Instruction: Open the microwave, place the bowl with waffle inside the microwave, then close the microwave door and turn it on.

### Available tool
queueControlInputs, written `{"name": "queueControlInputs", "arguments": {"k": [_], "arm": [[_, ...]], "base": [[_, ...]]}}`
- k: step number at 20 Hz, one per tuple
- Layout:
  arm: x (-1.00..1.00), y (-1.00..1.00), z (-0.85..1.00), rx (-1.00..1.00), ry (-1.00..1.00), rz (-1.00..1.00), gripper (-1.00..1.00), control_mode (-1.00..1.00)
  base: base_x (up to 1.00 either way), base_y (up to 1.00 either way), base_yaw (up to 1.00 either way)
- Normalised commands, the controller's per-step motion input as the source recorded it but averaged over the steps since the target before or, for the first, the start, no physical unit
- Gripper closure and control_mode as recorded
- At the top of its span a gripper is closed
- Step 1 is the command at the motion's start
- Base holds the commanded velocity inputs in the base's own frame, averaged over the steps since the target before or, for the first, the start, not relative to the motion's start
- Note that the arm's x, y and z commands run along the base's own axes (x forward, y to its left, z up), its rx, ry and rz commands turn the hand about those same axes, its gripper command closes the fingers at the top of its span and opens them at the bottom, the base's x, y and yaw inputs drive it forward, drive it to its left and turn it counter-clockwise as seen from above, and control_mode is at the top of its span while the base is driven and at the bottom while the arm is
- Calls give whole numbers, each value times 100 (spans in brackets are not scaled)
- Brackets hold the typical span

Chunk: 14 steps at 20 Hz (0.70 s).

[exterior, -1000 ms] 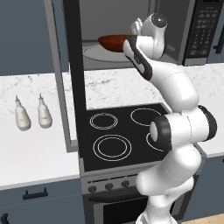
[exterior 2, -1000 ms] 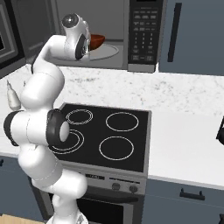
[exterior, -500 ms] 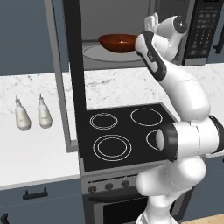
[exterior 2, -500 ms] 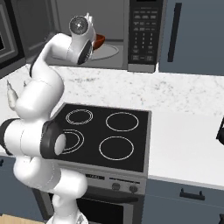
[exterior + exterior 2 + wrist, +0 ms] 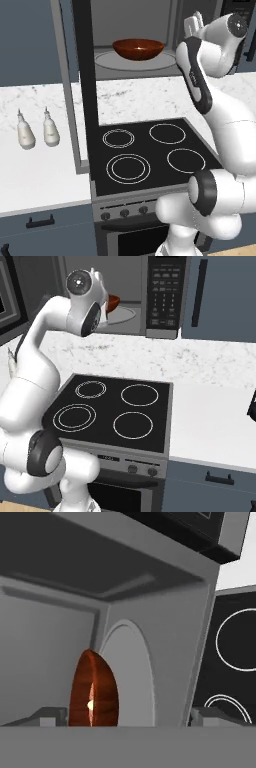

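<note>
Looking across my feeds, I find the microwave (image 5: 135, 45) standing open above the counter (image 5: 45, 170), its top cut off by the frame in the left base view. The door (image 5: 75, 85) is swung fully out to the left, seen nearly edge-on. The keypad (image 5: 163, 293) is legible only as rows of small marks in the right base view. The stove (image 5: 150, 155) sits below, partly covered by my arm. The bowl (image 5: 138, 48) rests on the turntable (image 5: 135, 60), inside the cavity; in the right base view my arm hides most of it. The gripper (image 5: 195, 25) is just in front of the cavity mouth, apart from the bowl. Its fingers (image 5: 47, 716) stand spread wide, holding nothing. I cannot make out the waffle; a pale glint on the bowl is unclear. Two bottles (image 5: 35, 132) stand left of the door.
</note>
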Motion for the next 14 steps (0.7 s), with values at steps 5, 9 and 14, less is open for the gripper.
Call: {"name": "queueControlInputs", "arguments": {"k": [5,9,14], "arm": [[-100,-24,-3,-10,1,0,-100,-100],[-100,0,-12,-26,17,0,-100,-100],[-100,0,-27,-29,27,0,-100,-100]], "base": [[0,0,0],[0,0,0],[0,0,0]]}}
